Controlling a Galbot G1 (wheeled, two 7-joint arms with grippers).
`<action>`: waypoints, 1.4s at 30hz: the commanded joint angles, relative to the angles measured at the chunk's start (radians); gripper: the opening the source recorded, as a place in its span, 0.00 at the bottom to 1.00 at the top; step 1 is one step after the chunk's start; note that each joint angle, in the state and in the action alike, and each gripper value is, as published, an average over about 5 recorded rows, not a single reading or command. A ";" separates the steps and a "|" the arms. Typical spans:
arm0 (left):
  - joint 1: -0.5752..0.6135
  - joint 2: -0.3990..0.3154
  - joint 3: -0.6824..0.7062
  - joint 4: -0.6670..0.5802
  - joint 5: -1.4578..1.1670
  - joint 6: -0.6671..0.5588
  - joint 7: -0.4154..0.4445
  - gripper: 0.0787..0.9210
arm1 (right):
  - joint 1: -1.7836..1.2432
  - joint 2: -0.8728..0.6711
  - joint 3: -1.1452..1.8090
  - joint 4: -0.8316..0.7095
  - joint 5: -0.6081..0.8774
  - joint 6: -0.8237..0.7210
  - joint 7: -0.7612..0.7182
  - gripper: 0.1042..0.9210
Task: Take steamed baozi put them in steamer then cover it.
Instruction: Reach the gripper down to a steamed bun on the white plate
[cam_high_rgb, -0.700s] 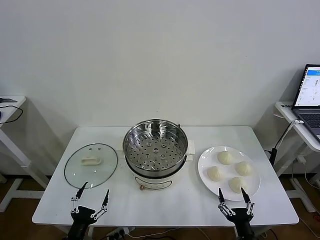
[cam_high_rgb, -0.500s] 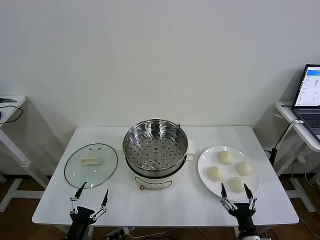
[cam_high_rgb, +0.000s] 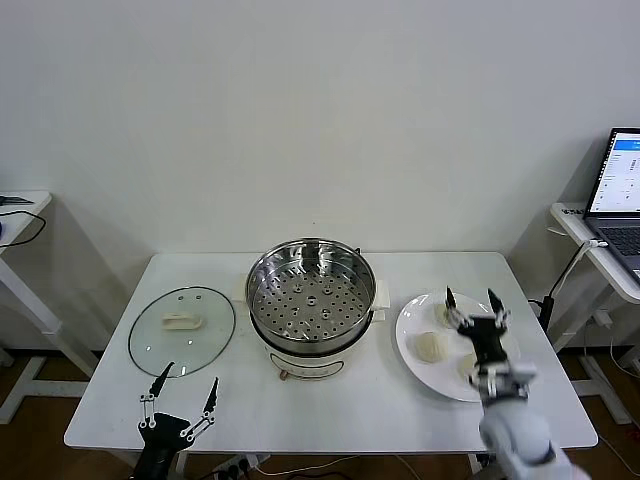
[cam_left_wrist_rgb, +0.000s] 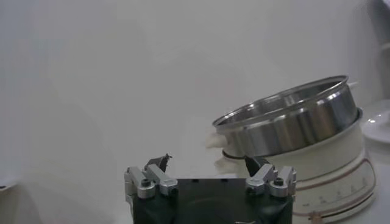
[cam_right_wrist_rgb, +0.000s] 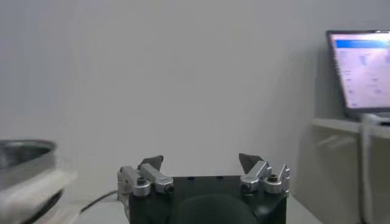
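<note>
Head view has the right gripper (cam_high_rgb: 470, 297) raised up over the white plate (cam_high_rgb: 410, 335), forearm rising from the table's near right corner, fingers pointing away from the robot and spread wide with nothing between them. It hovers above the steamed baozi (cam_high_rgb: 430, 347); the arm covers part of the pile, so only bits of some buns show, all of them on the plate to the right of the steamer (cam_high_rgb: 311, 290).

Left gripper (cam_high_rgb: 182, 385) is raised at the near left edge of the table (cam_high_rgb: 230, 410), fingers splayed open too, holding nothing, just short of the cover (cam_high_rgb: 182, 331). That glass lid lies flat on the table, left of the steamer, cream handle up.

Steamer basket is in the middle of the table on its white pot base (cam_high_rgb: 305, 361), perforated bottom bare, no buns inside.

Right wrist view looks out level past the parted fingertips at the wall, with a laptop (cam_right_wrist_rgb: 361, 73) on a side desk. Left wrist view shows its own open fingertips and the steamer (cam_left_wrist_rgb: 292, 122) side-on a bit farther off.
</note>
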 joint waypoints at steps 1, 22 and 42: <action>0.004 -0.002 -0.001 -0.007 0.005 -0.005 0.001 0.88 | 0.372 -0.147 -0.166 -0.252 0.157 -0.083 -0.190 0.88; 0.047 -0.034 -0.028 -0.047 0.001 -0.012 -0.002 0.88 | 1.031 -0.185 -0.747 -0.714 -0.724 -0.046 -1.452 0.88; 0.061 -0.064 -0.036 -0.034 0.009 -0.029 -0.007 0.88 | 1.040 0.019 -0.812 -0.896 -1.005 0.039 -1.409 0.88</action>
